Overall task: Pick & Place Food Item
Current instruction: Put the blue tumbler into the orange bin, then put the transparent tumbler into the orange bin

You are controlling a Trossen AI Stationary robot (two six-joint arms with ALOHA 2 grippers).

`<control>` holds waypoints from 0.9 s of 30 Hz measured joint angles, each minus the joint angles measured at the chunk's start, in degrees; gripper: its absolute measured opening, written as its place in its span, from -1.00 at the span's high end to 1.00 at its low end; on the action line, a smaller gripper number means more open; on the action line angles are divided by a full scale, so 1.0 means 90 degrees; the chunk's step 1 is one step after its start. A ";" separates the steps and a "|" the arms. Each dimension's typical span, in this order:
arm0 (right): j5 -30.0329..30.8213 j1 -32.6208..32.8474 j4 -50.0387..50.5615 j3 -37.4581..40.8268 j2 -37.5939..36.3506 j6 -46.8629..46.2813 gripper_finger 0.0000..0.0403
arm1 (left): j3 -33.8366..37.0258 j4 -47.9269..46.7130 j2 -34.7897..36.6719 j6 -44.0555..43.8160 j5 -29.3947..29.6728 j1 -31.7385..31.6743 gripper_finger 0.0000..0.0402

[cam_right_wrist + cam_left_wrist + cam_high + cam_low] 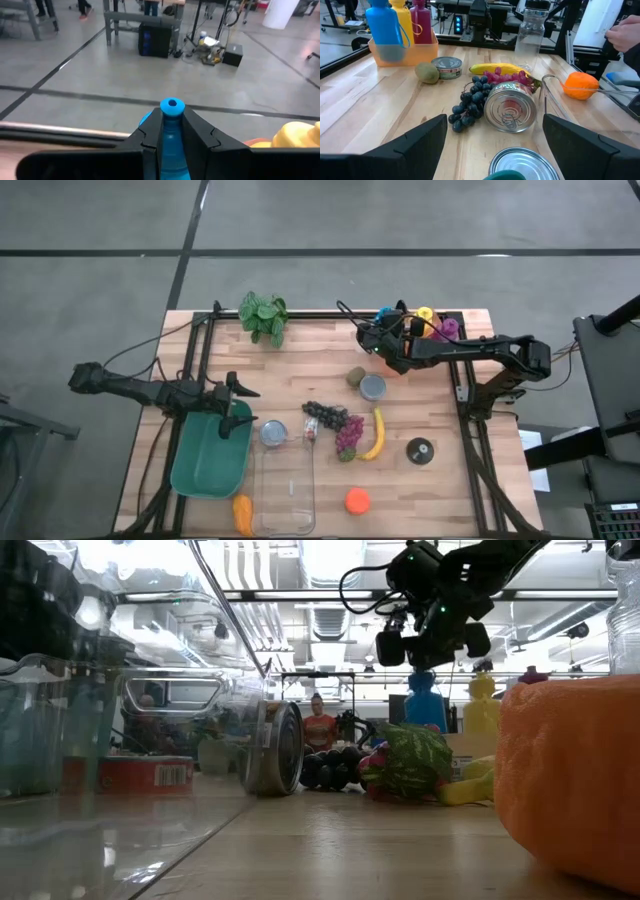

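A blue bottle [172,107] stands upright at the table's far right. Its lower part sits in an orange tray [412,54], beside a yellow bottle [424,313] and a magenta bottle [448,328]. My right gripper [172,125] is shut on the blue bottle's top and shows above it in the low view [430,645]. Food lies mid-table: a kiwi [355,377], dark grapes [325,413], red grapes [348,435], a banana [377,435] and an orange [357,500]. My left gripper [495,145] waits open at the left, over a green bin [210,455]. My right gripper pinches the blue bottle's neck [172,137] between its two fingers, just under the round cap. The fingers come nearly level from the table's right side. The bottle stays upright, its lower part [387,50] inside the orange tray; I cannot tell whether its base rests there.
A tuna can [373,387] sits by the kiwi. Two shiny cans [510,107] [522,165] lie near the green bin. A clear container [285,490], a black disc [420,450], an orange piece [242,515] and a leafy plant [263,315] also stand on the table.
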State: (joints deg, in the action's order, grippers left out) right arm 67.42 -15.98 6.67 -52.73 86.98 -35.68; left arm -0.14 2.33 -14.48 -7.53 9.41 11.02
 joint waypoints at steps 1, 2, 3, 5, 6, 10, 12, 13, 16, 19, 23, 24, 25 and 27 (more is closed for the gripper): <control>-0.0038 -0.0023 -0.0005 0.0018 0.0000 0.0002 0.79 | 0.0000 0.0002 0.0002 0.0000 0.0000 0.0000 -0.67; -0.0056 -0.0033 -0.0009 0.0039 0.0000 -0.0002 0.80 | 0.0000 0.0000 0.0000 0.0000 0.0002 0.0000 -0.67; -0.0053 -0.0039 -0.0007 0.0060 0.0000 -0.0001 0.81 | 0.0001 0.0002 0.0002 0.0000 0.0001 -0.0001 -0.67; -0.0053 -0.0038 -0.0031 0.0082 0.0000 -0.0012 0.84 | 0.0002 0.0001 0.0000 0.0000 0.0001 -0.0002 -0.67; -0.0053 -0.0038 -0.0035 0.0103 0.0000 -0.0015 0.88 | 0.0001 0.0001 0.0001 0.0000 0.0001 -0.0001 -0.67; -0.0047 -0.0048 -0.0246 0.0231 0.0000 -0.0015 0.96 | 0.0000 0.0000 0.0002 0.0000 0.0000 -0.0002 -0.67; -0.0044 -0.0048 -0.0289 0.0261 0.0000 -0.0013 0.95 | 0.0002 0.0002 0.0002 0.0000 0.0000 -0.0002 -0.67; -0.0044 -0.0048 -0.0291 0.0264 0.0000 -0.0014 0.95 | 0.0000 0.0000 0.0000 0.0000 0.0000 0.0000 -0.67; -0.0044 -0.0048 -0.0294 0.0264 0.0000 -0.0015 0.95 | 0.0001 0.0000 0.0000 0.0000 0.0001 -0.0001 -0.67; -0.0044 -0.0048 -0.0296 0.0264 0.0000 -0.0012 0.95 | 0.0001 0.0000 0.0001 0.0000 0.0002 -0.0001 -0.67; -0.0044 -0.0048 -0.0298 0.0264 0.0000 0.0008 0.95 | 0.0001 0.0000 0.0002 0.0000 0.0000 0.0000 -0.67; -0.0044 -0.0048 -0.0301 0.0264 0.0000 0.0012 0.95 | 0.0000 0.0001 0.0000 0.0000 0.0002 -0.0002 -0.67; -0.0044 -0.0048 -0.0301 0.0264 0.0000 0.0015 0.95 | 0.0000 0.0000 0.0000 0.0000 0.0000 -0.0002 -0.67; -0.0044 -0.0048 -0.0301 0.0264 0.0000 0.0034 0.95 | 0.0002 0.0000 0.0000 0.0000 0.0002 -0.0002 -0.67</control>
State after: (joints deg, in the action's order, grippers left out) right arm 67.02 -16.40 3.97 -50.35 86.98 -35.38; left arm -0.12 2.33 -14.48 -7.53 9.43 11.00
